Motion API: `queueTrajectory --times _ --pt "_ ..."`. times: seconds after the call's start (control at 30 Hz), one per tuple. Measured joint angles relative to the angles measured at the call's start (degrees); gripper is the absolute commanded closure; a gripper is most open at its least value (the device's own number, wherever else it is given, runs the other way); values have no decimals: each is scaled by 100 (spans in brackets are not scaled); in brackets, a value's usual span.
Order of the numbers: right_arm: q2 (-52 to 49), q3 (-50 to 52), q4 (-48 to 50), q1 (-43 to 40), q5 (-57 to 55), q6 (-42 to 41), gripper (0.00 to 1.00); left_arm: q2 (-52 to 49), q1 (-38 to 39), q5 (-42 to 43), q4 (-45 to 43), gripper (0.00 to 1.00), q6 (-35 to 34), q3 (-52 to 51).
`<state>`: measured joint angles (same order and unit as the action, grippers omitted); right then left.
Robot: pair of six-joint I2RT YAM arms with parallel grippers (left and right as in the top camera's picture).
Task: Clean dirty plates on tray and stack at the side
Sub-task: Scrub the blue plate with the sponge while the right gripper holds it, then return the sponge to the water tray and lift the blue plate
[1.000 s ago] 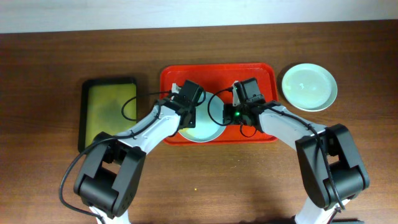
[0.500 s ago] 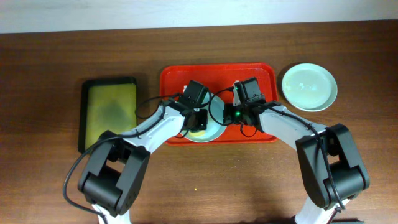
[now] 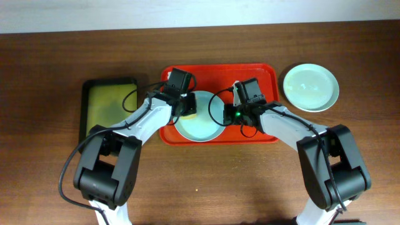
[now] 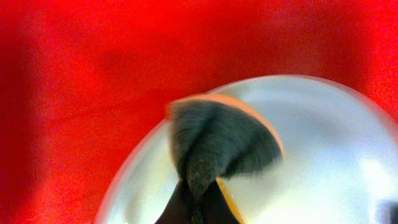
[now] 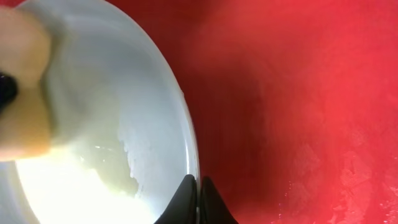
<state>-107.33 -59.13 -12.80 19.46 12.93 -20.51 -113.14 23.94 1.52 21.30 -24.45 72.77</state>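
Overhead view shows both arms meeting over the red tray (image 3: 219, 74), where a pale blue-green plate (image 3: 201, 125) lies in the tray's front half. The left tool (image 3: 185, 106) pinches a scouring sponge (image 4: 217, 142), its yellow face pressed to the plate's inner surface close to the left rim. The right tool (image 5: 198, 190) has its fingers pressed together on the plate's opposite rim to steady it. A wet, smeary film shows on the plate in the right wrist view. A second plate (image 3: 310, 87) sits on the counter (image 3: 206, 187) just right of the tray, and a black-rimmed tray (image 3: 111, 112) with a yellow-green inside lies to the left. The thin pinch on a wet rim looks like the weak point. A hard push from the sponge could slide the plate out of that grip or tip it. Working so near the edge, the sponge could also run off onto the tray.
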Motion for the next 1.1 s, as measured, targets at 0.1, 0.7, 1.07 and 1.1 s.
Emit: queueTrajectory --times 0.1,0.7,1.07,1.1 --pt "0 0 0 0 -20 0 96 0 9 680 -439 100 -4 11" --pt "0 0 -4 11 4 2 96 63 177 -1563 448 100 -22 129" --pt "2 0 -13 2 -17 4 96 1370 -1128 -1582 1797 100 -179 127" --pt "2 0 -7 2 -20 0 96 1370 -1386 -1523 1882 100 -223 127"
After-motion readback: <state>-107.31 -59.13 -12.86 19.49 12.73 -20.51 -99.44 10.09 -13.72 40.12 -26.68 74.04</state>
